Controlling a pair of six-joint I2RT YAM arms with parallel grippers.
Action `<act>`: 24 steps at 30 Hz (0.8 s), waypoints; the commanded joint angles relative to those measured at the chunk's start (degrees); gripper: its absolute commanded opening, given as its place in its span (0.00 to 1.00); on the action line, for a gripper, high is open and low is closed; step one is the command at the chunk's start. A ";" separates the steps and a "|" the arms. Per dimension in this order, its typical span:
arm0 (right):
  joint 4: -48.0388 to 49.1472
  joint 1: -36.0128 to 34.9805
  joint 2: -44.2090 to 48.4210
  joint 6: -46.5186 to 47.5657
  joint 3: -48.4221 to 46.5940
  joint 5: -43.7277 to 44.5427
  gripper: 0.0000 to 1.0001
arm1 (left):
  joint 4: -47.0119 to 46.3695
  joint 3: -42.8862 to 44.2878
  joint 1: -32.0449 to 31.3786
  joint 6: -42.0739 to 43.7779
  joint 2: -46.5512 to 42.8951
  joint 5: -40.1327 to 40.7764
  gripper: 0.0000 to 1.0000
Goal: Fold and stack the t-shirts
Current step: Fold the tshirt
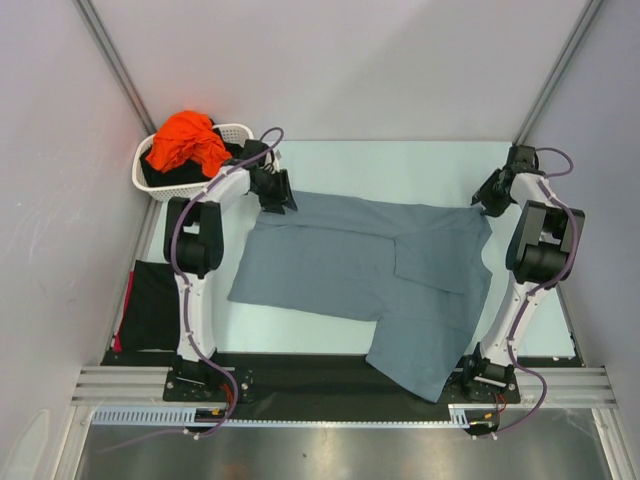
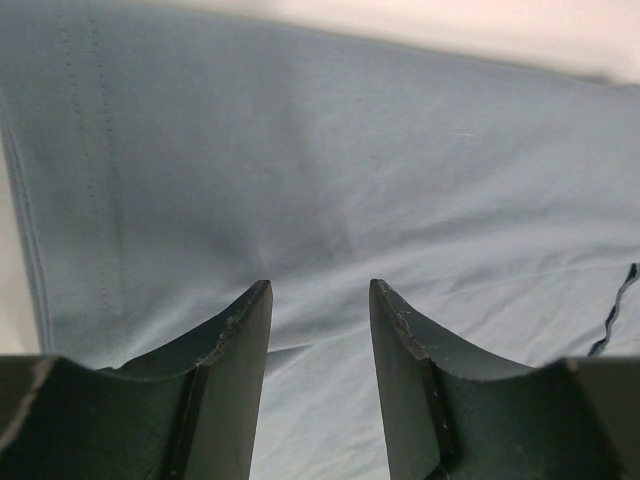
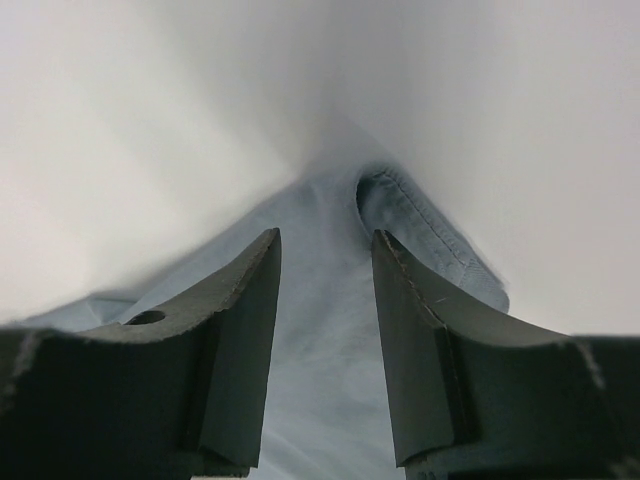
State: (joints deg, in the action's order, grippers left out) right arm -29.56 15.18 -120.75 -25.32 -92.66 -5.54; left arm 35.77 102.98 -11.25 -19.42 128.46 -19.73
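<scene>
The pale table (image 1: 400,165) carries your grey t-shirt (image 1: 340,260), spread flat, with one end reaching the near edge. At the far left, a white basket (image 1: 240,132) holds an orange shirt (image 1: 185,140). Your left gripper (image 1: 276,200) stands parted over the shirt's far-left corner. Your right gripper (image 1: 482,203) stands parted at the far-right corner, with cloth between its fingers; whether they touch it is unclear.

The grey-blue t-shirt (image 1: 360,270) is soft, matt knit cloth with a stitched hem. Beyond its far left corner, the basket (image 1: 237,131) is white latticed plastic and holds orange cloth (image 1: 185,140). The table (image 1: 400,165) under the t-shirt looks smooth and matt. The left pincer (image 2: 320,295) is dark matt plastic, scuffed along its edges.
</scene>
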 commanded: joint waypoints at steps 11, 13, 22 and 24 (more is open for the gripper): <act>-3.39 0.99 -3.79 5.37 -6.74 3.44 0.45 | -0.09 3.63 1.75 -0.53 4.07 -1.10 0.49; -3.31 1.61 -4.32 5.11 -6.74 2.99 0.46 | -0.17 3.63 1.93 -0.79 4.34 -1.28 0.49; -0.68 1.34 -6.78 2.83 -5.52 -0.53 0.31 | -0.79 3.63 2.89 -1.67 5.13 -1.72 0.49; 0.20 1.43 -6.87 1.86 -4.46 0.44 0.24 | -0.88 3.81 3.42 -1.85 5.65 -1.89 0.49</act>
State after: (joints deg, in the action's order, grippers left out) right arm -31.57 16.84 -126.85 -22.31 -97.95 -5.37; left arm 35.94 105.08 -9.26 -20.95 132.05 -21.89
